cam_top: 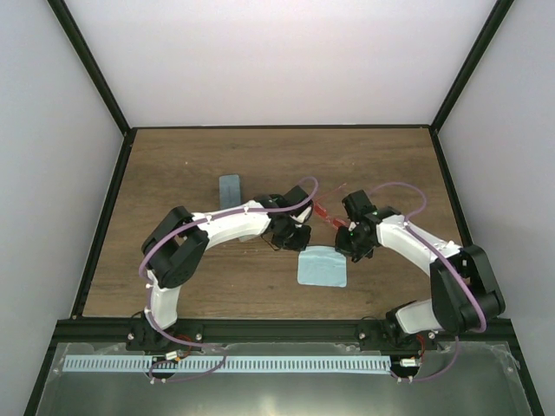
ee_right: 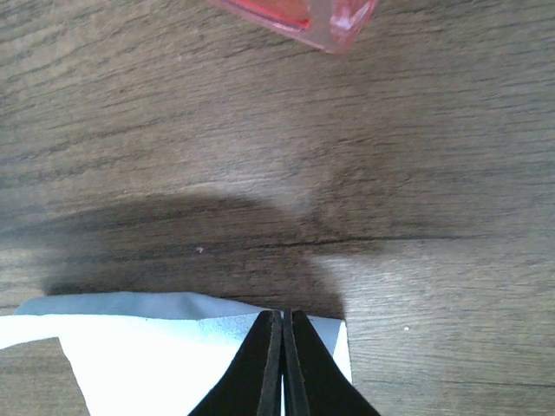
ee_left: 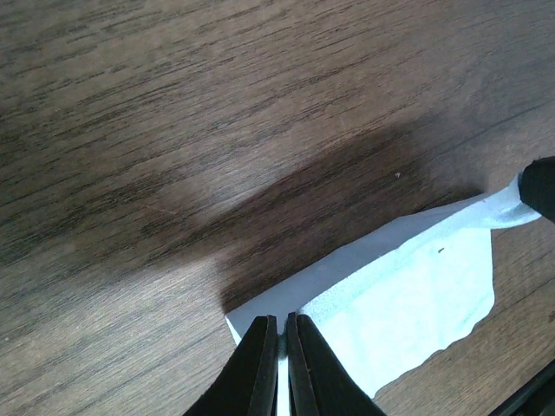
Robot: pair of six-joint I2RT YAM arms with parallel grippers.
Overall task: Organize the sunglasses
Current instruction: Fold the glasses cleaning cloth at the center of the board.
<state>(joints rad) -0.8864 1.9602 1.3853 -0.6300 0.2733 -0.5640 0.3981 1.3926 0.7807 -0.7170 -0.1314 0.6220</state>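
- Top external view had the sunglasses [cam_top: 326, 211] sitting mid-frame, untouched, between the two arms, just above the cloth [cam_top: 322, 267].
- Meanwhile left gripper [ee_left: 277, 322] and right gripper [ee_right: 281, 316] were each pinched shut on the cloth's upper edge.
- Looked like the cloth-handling step; next they'd need to lay it flat, let go, then grab the sunglasses.

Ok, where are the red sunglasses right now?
In the top view the red sunglasses lie right of centre, just beyond the light-blue cloth, close by the right end effector.
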